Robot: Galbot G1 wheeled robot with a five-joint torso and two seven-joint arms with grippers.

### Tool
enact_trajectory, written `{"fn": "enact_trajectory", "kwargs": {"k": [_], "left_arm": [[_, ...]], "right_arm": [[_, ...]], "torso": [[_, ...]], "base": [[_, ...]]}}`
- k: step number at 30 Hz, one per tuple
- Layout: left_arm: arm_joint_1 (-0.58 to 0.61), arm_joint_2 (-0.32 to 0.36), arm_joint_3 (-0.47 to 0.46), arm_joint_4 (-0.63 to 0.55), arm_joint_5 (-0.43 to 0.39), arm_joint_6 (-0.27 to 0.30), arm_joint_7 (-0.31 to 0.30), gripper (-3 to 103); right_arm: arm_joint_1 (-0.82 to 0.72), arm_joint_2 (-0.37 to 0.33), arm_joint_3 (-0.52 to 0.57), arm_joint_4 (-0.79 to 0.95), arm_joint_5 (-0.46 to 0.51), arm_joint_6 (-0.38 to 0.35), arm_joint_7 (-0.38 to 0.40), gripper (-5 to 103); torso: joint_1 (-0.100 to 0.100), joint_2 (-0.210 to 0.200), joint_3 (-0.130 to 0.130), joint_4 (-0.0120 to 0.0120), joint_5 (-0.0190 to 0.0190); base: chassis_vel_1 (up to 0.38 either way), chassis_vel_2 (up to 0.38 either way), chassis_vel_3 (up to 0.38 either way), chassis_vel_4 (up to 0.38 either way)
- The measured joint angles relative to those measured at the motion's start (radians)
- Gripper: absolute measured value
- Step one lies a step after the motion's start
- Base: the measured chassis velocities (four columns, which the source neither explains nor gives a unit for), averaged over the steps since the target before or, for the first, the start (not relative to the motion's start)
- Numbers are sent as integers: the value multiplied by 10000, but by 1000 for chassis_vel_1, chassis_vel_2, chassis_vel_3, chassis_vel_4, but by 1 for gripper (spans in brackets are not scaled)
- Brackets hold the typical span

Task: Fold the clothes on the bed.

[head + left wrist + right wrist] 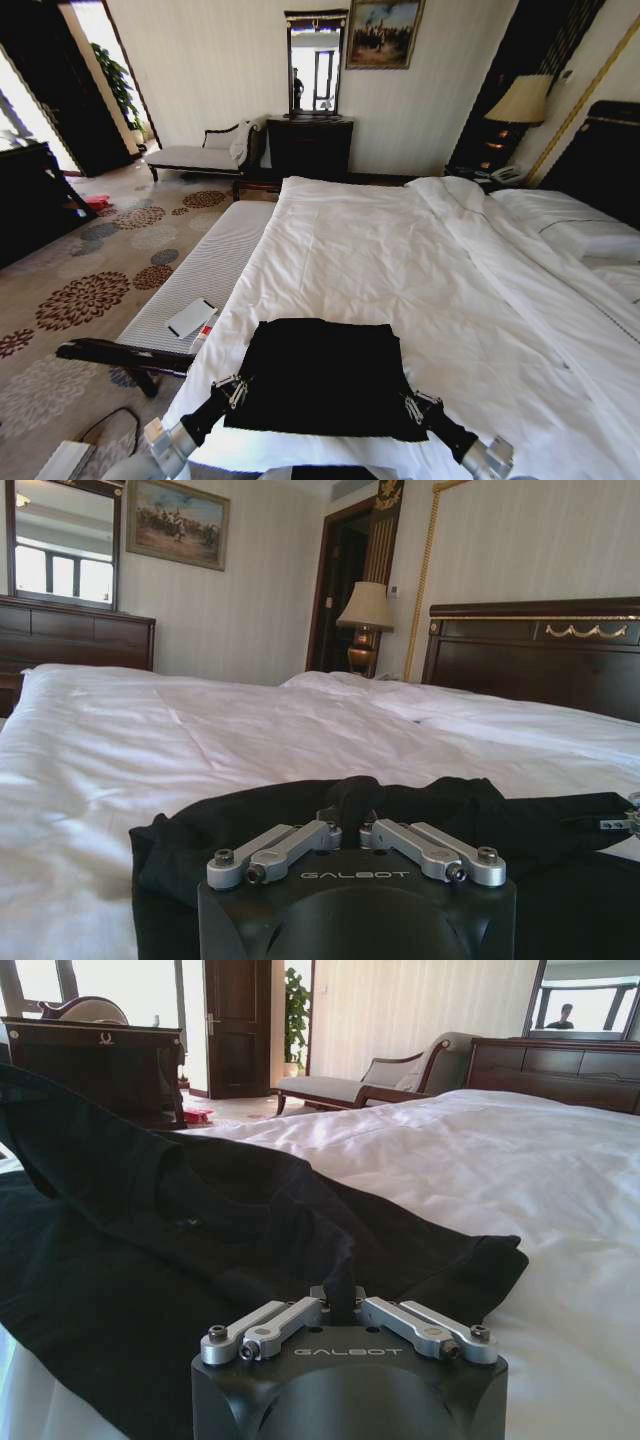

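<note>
The T-shirt lies at the near edge of the bed. Left gripper pinches its near-left corner; right gripper pinches the near-right. Recommended: lay both corners down and open both grippers.

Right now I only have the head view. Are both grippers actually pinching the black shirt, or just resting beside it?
Observer: The left gripper is shut on a raised pinch of the T-shirt.
Operator: And the right one?
Observer: The right gripper is shut on the hem as well.
Operator: Is the cloth flat between them?
Observer: No, the right wrist view shows the shirt's near-left part lifted off the bed.
</note>
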Motion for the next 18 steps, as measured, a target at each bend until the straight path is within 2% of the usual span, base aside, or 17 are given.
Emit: {"fn": "enact_trajectory", "kwargs": {"k": [11,13,14,15,16,17,18], "left_arm": [[-40,58,-182,488,-36,-179,189,2],[-37,5,-240,551,12,-187,147,-1],[-22,-11,-261,549,50,-187,139,4],[-22,-11,-261,549,50,-187,139,4],[12,-31,-285,524,87,-187,126,10],[38,-48,-301,482,113,-186,126,10],[84,-91,-325,377,150,-185,126,15]], "right_arm": [[-39,60,-84,-164,-269,147,-5,-2],[-22,14,-34,-218,-281,202,-6,8],[-31,-6,0,-217,-274,221,-25,14],[-31,-6,0,-217,-274,221,-25,14],[-49,-16,34,-198,-269,236,-66,19],[-67,-21,64,-159,-273,243,-110,25],[-93,-23,112,-84,-310,255,-162,25]], "torso": [[1,0,0,-2,1],[0,0,0,-1,0],[0,0,0,-2,1],[0,0,0,-2,1],[0,0,0,-1,1],[0,0,0,-1,1],[0,-1,0,-1,1]], "base": [[0,0,0,0],[0,0,0,0],[0,0,0,0],[0,0,0,0],[0,0,0,0],[0,0,0,0],[0,0,0,0]]}}
